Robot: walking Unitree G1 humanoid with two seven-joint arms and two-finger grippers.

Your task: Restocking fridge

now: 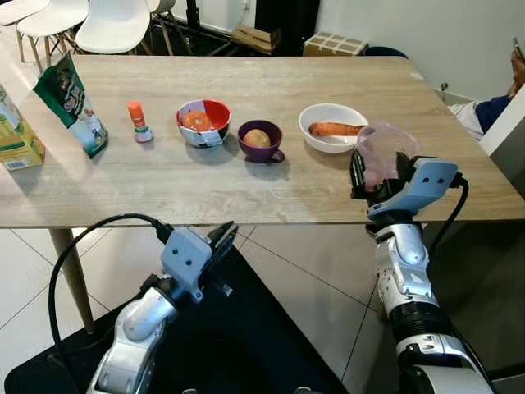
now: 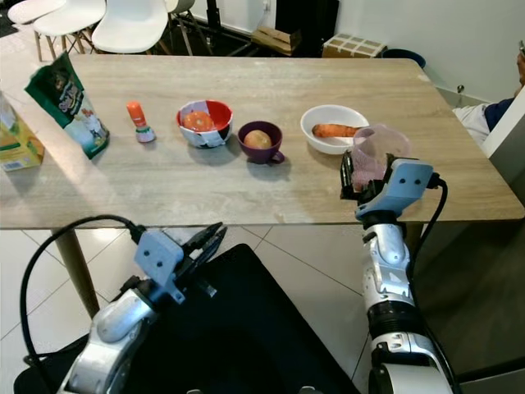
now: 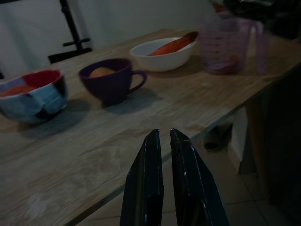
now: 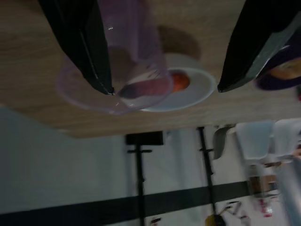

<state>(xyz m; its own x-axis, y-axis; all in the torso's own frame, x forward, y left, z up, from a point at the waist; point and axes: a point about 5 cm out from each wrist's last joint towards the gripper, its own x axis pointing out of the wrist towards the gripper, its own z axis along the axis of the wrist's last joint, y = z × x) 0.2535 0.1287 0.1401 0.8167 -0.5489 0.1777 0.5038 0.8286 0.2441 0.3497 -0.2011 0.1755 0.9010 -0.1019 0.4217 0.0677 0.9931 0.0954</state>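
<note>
My right gripper [image 1: 367,175] is raised at the near edge of the wooden table [image 1: 246,176], fingers spread wide and holding nothing; in the right wrist view one finger [image 4: 84,44] lies across the front of the clear pink measuring cup [image 1: 385,153], the other stands well clear of it to the side, so the cup sits partly between them. I cannot tell whether the nearer finger touches it. The cup stands upright, just beyond my fingertips. Past it, a white bowl [image 1: 328,125] with a carrot [image 1: 335,129] inside. Further along the row, away from my right gripper: a purple cup [image 1: 261,141] holding a yellowish round item, a red-and-white bowl [image 1: 204,122] with something orange in it, a small orange-capped bottle [image 1: 138,121], a green snack bag [image 1: 72,105] standing upright, and a yellow carton [image 1: 16,135] at the far end. My left gripper [image 1: 225,236] is raised just short of the near table edge, above the height of the table top, fingers nearly together with a thin gap, empty, pointing toward the table. Beneath it, pale tiled floor [image 1: 303,279] and a black mat [image 1: 238,345]. Beyond the table: white chairs [image 1: 111,25], cardboard boxes [image 1: 335,43] against a white wall. A person's blue sleeve [image 1: 496,109] is beyond my right gripper, at the room's edge.
</note>
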